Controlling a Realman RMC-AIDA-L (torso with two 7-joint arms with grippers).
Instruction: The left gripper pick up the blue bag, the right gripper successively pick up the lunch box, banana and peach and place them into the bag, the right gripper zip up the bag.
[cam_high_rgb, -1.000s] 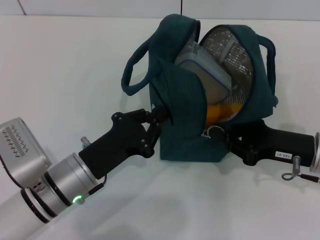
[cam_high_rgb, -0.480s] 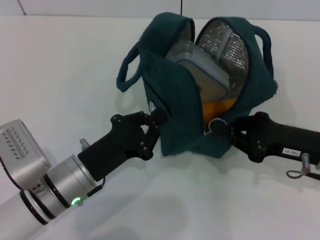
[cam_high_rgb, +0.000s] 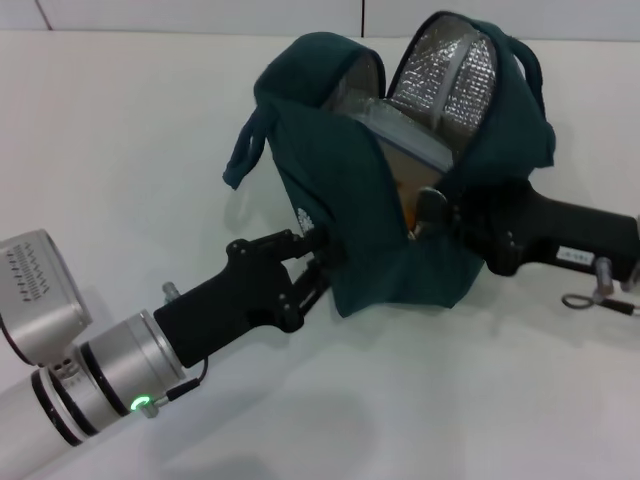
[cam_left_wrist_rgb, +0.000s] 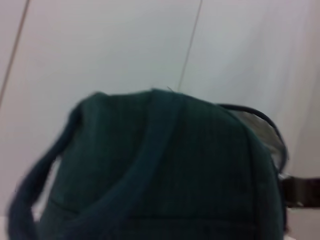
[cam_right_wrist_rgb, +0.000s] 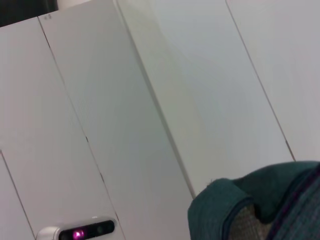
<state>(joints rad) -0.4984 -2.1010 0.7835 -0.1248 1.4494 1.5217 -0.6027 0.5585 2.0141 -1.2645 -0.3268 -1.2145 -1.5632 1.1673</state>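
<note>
blue bag (cam_high_rgb: 345, 215) gripped between left end effector (cam_high_rgb: 318, 250) and right end effector (cam_high_rgb: 440, 215).

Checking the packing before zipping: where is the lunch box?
In the head view, the lunch box stands tilted inside the open blue bag, against its foil lining.

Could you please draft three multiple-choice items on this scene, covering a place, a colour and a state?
1. Where is the lunch box? A in the blue bag; B on the table; C in a gripper.
2. What colour is the bag's lining? A red; B silver; C black.
3. The bag's top is: A zipped shut; B open; C folded flat.

A: the box shows inside the bag's mouth.
B: shiny foil shows inside.
B: the mouth gapes, with the left gripper at the bag's lower front and the right gripper at the zipper.
</note>
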